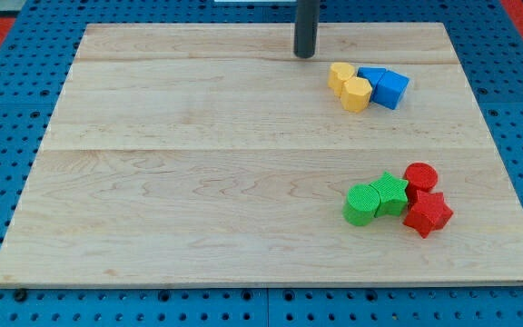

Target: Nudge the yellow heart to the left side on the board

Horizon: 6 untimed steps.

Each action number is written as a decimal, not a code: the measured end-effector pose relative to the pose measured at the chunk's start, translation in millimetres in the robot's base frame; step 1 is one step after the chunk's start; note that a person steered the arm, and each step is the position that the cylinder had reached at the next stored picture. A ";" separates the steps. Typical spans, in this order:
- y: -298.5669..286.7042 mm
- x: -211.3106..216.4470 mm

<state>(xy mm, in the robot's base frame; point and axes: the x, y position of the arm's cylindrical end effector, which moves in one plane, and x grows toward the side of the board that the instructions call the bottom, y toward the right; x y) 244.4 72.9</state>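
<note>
The yellow heart (340, 74) lies at the board's upper right, touching a yellow hexagon-like block (356, 94) just below and right of it. My tip (305, 54) stands near the view's top, a little left of and above the yellow heart, apart from it. Only the dark rod shows; the arm body is out of view.
Two blue blocks (382, 86) sit right of the yellow pair, touching them. At lower right a green cylinder (361, 204), green star (389, 193), red cylinder (419, 177) and red star (427, 213) form a cluster. The wooden board (152, 182) lies on a blue pegboard.
</note>
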 end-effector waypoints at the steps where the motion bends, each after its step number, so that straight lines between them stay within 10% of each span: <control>1: 45.0 22.2; 4: 69.5 140.6; 6: 69.7 115.1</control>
